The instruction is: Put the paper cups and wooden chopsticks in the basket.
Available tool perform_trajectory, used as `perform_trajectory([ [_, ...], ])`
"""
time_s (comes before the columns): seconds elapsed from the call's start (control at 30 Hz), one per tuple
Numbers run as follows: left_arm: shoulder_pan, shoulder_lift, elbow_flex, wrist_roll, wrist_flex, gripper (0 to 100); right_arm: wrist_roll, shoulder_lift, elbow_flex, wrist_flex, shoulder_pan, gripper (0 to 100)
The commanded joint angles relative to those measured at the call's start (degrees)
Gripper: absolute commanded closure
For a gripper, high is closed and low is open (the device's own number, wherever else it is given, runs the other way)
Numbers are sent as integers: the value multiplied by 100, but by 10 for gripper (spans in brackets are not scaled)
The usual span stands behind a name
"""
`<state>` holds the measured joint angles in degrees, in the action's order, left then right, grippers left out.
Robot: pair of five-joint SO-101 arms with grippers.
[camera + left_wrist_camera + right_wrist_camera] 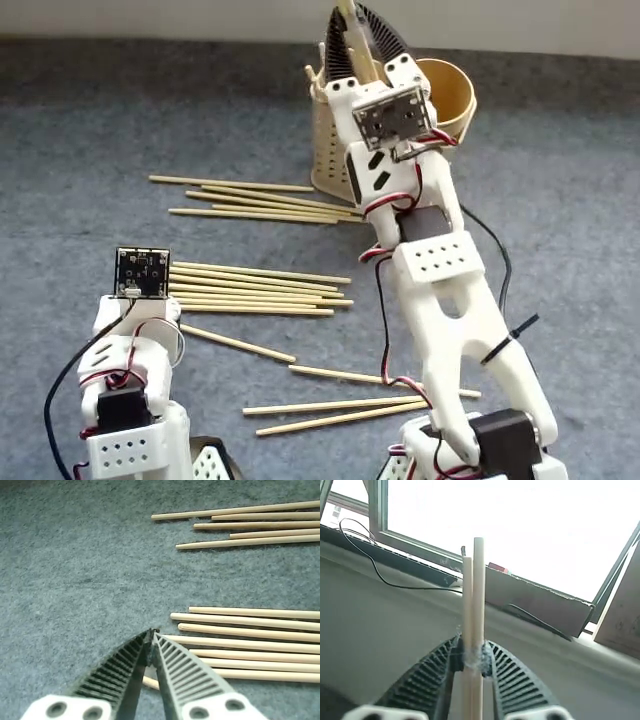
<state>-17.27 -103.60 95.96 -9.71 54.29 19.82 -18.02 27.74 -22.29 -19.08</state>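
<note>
1. The right gripper is clamped on a held pair of wooden chopsticks directly above the basket. The sticks stand nearly upright, and their free ends are uneven.
2. Risk: the pair is pinched at one narrow spot. In my judgement either stick could pivot or slide there, catch the basket's rim when let go and fall outside.
3. Risk: the basket looks tall and light, and the right arm is close over it. Any sideways push during lowering could tip it and spill what it holds.
4. The paper cup is just beside the basket, on the side away from the loose sticks. I cannot tell whether the two touch. The cup is outside the basket, and a nudge from the arm could send it rolling.
5. The left gripper has its jaws together and holds nothing. It is low over the grey counter, well apart from the basket, at the end of the middle bundle.
6. Risk: if it descends with the jaws closed, it would push the packed sticks apart rather than take one.
7. The far bundle ends close to the basket's foot, and more loose chopsticks lie farthest from the basket. Most of the task remains.
</note>
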Motion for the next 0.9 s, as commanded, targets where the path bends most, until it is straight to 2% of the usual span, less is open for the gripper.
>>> perform_trajectory([
  [0.0,-48,-13,119,-35,-123,993,-818,40,-268,-119,338,993],
  [0.1,-48,-13,119,-35,-123,993,-1442,242,-268,-110,593,993],
  [0.5,-48,-13,119,-35,-123,993,-1495,1086,-259,-66,734,988],
  [0.6,-48,-13,119,-35,-123,993,-1495,1112,-286,629,734,980],
  [0.77,-48,-13,119,-35,-123,993,-1503,1042,-479,1930,734,861],
  [0.87,-48,-13,119,-35,-123,993,-1503,655,-787,2475,699,856],
])
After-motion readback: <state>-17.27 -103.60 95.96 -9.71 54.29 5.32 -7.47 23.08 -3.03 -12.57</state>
